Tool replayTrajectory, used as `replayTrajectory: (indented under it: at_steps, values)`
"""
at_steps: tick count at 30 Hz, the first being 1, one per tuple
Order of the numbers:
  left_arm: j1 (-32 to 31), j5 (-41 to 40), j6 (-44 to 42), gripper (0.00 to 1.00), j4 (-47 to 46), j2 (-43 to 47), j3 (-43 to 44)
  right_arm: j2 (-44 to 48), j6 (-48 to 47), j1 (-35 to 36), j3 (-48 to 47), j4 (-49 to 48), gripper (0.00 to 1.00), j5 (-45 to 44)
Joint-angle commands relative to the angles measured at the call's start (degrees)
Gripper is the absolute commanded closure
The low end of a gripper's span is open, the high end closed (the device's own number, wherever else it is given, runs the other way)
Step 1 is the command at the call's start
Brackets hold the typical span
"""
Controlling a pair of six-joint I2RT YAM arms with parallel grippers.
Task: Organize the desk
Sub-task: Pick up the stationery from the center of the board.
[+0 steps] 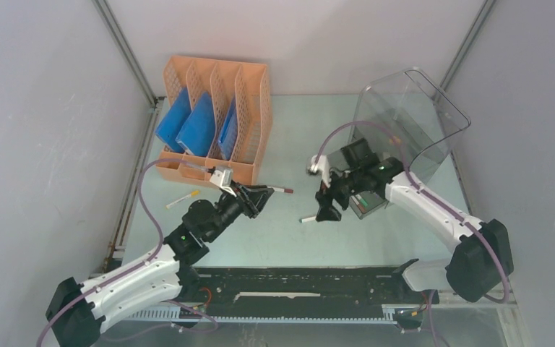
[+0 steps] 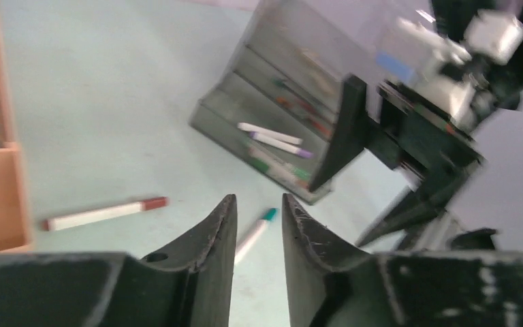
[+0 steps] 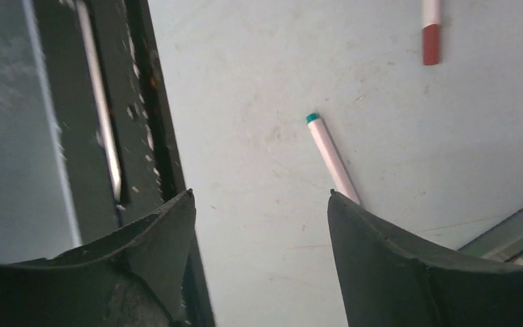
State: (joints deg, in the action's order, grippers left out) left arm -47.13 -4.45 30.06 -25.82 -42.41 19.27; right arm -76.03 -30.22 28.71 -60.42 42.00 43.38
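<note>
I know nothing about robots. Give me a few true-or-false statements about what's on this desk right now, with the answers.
1. Blue folders stand in the orange file rack. True.
2. The right jaws grip the teal-capped marker. False: they are open, and it lies on the desk.
3. A red-capped marker lies on the desk. True.
4. The clear drawer box holds no markers. False: markers lie inside it.

Orange rack (image 1: 257, 123) holds what look like blue folders (image 1: 196, 129); markers (image 2: 102, 213) lie loose
</note>
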Motion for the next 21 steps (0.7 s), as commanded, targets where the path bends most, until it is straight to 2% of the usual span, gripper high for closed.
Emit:
replayTrajectory:
  at_steps: [1, 5, 9, 13, 17, 21]
  values:
    - [-0.05, -9.64, -5.73, 0.55, 9.43, 4.46, 1.27, 0.17, -15.28, 8.34, 2.95, 0.04, 0.16, -16.13]
    - [2.12, -12.5, -8.01, 0.26, 18.09, 6.87, 3.28, -0.34, -27.62, 9.79, 6.82, -3.06, 0.09, -17.18]
    - [4.67, -14.58, -7.59, 0.05, 24.27, 9.78, 3.79, -2.56, -29.51, 10.61, 8.74, -9.05, 0.09, -19.61]
    - [7.43, -14.54, -8.96, 0.0, 29.73, 13.15, 5.34, -6.4, -30.31, 13.3, 9.44, -12.29, 0.13, -26.81]
    - [9.82, -13.58, -11.06, 0.0, 31.78, 14.57, 7.03, -10.36, -29.74, 13.84, 9.43, -13.62, 0.17, -27.95]
    - [10.76, -11.97, -9.66, 0.0, 30.65, 13.12, 6.74, -13.43, -28.47, 14.14, 9.26, -13.74, 0.24, -28.28]
